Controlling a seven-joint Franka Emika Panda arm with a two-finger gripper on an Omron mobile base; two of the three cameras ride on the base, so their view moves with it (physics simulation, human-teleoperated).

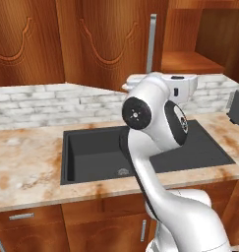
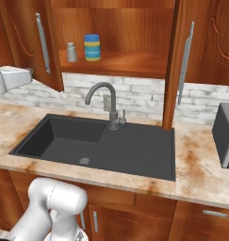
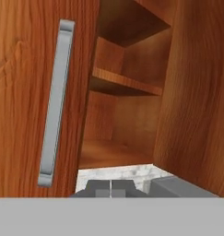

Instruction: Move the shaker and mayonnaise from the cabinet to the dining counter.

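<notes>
two dark fingertips point(image 3: 104, 192) of the gripper point(image 3: 111, 190) sit pressed together, holding nothing, facing the gap between the cabinet's point(image 3: 21, 92) open door and its bare shelves. the white arm point(image 1: 150, 128) rises over the black sink point(image 2: 94, 143), its hand level with the cabinet's lower edge near a silver bar handle point(image 3: 56, 103). the shaker point(image 2: 71, 52) and mayonnaise point(image 2: 92, 47) stand side by side on the cabinet's lowest shelf above the faucet point(image 2: 104, 101), well apart from the hand.
</notes>
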